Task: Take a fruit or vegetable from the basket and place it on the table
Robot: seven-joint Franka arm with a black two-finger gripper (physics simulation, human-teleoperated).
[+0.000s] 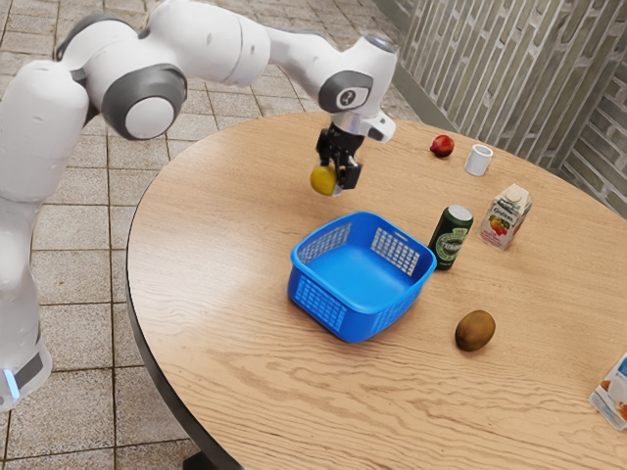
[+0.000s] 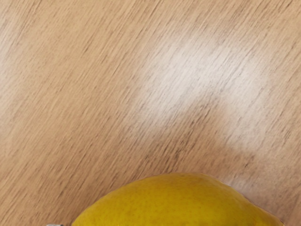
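Pincer (image 1: 338,177) w/ lemon (image 1: 323,180) pinched, upper ctr of ext. view, clear of basket (image 1: 319,305). Lower slow, release only on desk (image 1: 220,211) contact, else it rolls.

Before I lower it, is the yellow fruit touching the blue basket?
Apart: the exterior view shows a strip of bare tabletop between the yellow fruit and the blue basket.
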